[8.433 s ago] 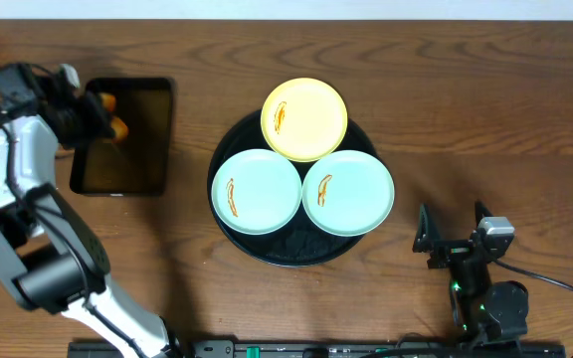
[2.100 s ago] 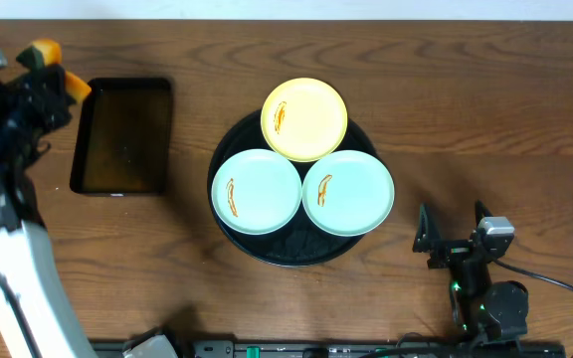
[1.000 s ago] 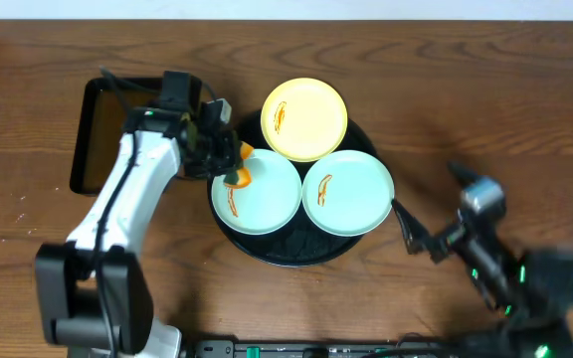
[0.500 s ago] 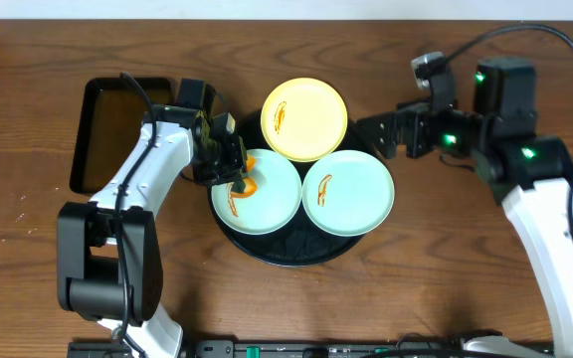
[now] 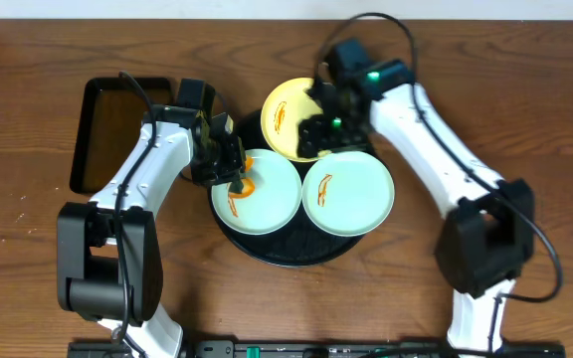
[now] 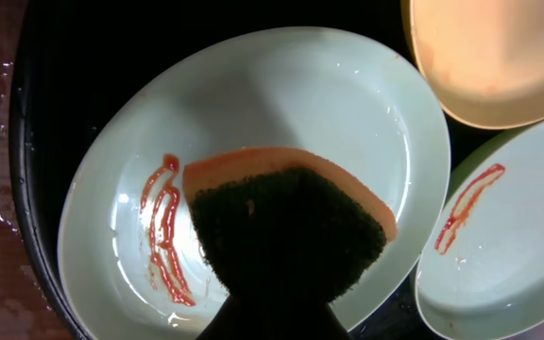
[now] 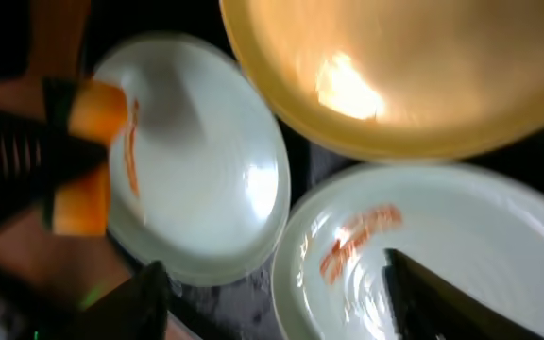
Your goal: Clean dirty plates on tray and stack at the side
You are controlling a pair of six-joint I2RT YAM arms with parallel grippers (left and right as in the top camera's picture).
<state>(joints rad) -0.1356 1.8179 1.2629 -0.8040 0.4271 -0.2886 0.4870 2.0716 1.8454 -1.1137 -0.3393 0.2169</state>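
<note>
Three plates lie on the round black tray (image 5: 229, 235): a pale yellow one (image 5: 291, 104) at the back, and two mint-blue ones at front left (image 5: 272, 204) and front right (image 5: 351, 199), each with an orange-brown smear. My left gripper (image 5: 233, 175) is shut on an orange sponge (image 6: 286, 217) with a dark scrub face, held above the left mint plate (image 6: 310, 104). My right gripper (image 5: 322, 131) is open and empty over the yellow plate's near edge. In the right wrist view it (image 7: 286, 302) hovers above the right mint plate (image 7: 480, 246).
A smaller rectangular black tray (image 5: 107, 134) sits at the left on the wooden table (image 5: 525, 80). The left arm stretches from the front left, and the right arm arches in from the front right across the tray's right side.
The right arm has swung from the right side of the table to above the yellow plate. The left gripper has carried the sponge from the rectangular tray to the left mint plate.
</note>
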